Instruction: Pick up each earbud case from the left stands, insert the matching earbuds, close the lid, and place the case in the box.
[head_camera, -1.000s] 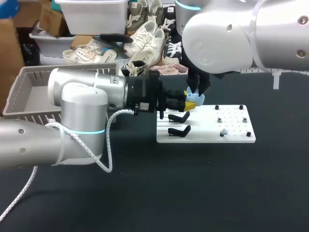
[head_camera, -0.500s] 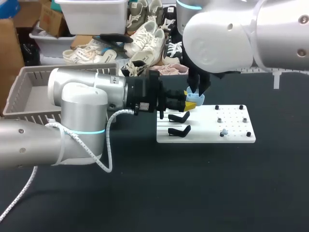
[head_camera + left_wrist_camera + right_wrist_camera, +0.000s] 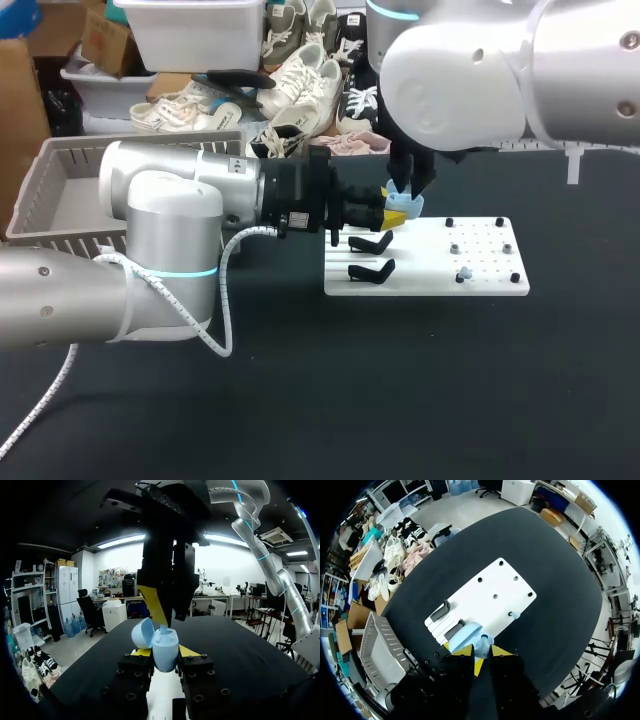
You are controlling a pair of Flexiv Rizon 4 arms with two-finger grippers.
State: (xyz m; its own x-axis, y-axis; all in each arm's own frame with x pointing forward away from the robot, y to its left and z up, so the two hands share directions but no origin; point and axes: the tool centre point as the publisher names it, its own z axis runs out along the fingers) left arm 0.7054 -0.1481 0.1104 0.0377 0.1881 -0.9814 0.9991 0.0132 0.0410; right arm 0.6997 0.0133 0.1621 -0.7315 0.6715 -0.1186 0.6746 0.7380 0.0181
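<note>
Nothing has moved since the earlier frames. The left gripper (image 3: 392, 213) (image 3: 165, 652) is clamped on the pale blue earbud case (image 3: 409, 205) (image 3: 165, 651), held over the far left corner of the white board (image 3: 485, 285) (image 3: 490, 592) with its lid (image 3: 142, 632) open. The right gripper (image 3: 408, 185) (image 3: 481, 651) hangs straight above the case's opening; it grips something, but I cannot tell what. Two black stands (image 3: 372, 243) sit empty on the board's left side, and a small blue earbud (image 3: 465, 272) (image 3: 515, 614) rests near its right edge. A grey box (image 3: 60, 200) lies far left.
</note>
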